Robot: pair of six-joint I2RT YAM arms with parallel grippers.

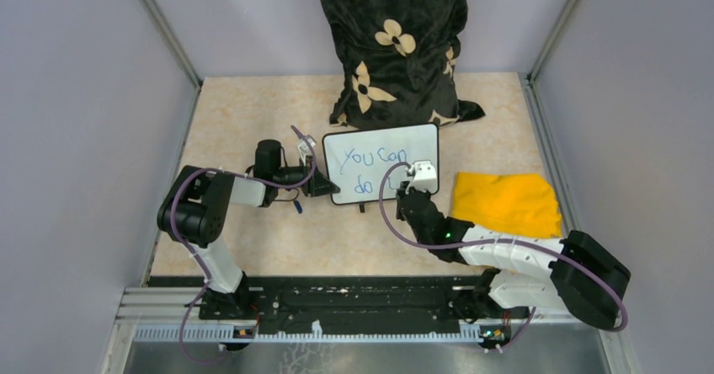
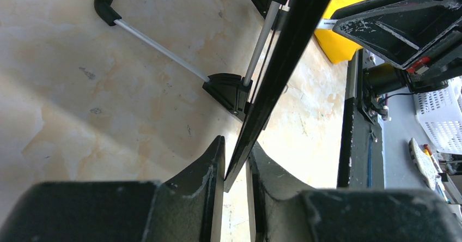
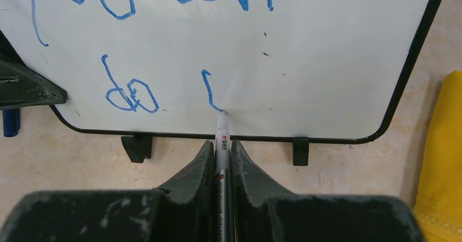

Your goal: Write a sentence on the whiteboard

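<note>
Black-framed whiteboard (image 3: 327, 62) pinched in left claw (image 2: 235, 168); marker (image 3: 222, 135) in right claw (image 3: 222, 149) touches it.

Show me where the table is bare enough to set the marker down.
Bare table lies between the two arms in front of the whiteboard, and at the far-left corner beside the floral cushion. Crowded: around the board, with left hand, right hand holding the marker, yellow cloth.

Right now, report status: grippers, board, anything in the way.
Left gripper clamped on board edge. Right gripper shut on marker, tip on board. Writing reads "You can do", next stroke begun. Yellow cloth beside board, apart.
</note>
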